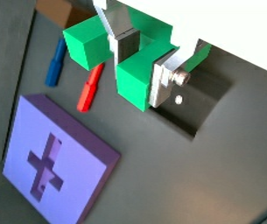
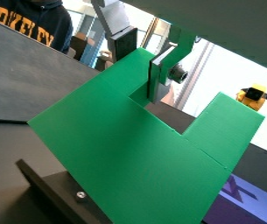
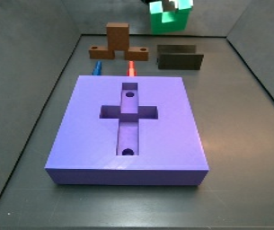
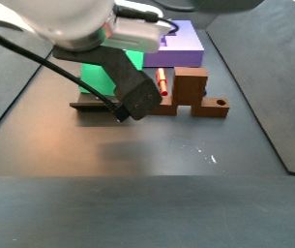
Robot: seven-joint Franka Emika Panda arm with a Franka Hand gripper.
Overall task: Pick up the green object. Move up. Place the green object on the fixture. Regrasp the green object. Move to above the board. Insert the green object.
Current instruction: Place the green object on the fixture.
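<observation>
the green object [image 1: 133, 77] is held clamped in the end effector [image 1: 142, 59], apparently above the fixture [image 3: 180, 59]; being rigid, light, smooth plastic, it is best gripped across flat notch walls.

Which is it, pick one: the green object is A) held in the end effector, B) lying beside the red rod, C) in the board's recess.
A: the end effector grips the green object between its fingers, up off the floor, away from the board.
</observation>
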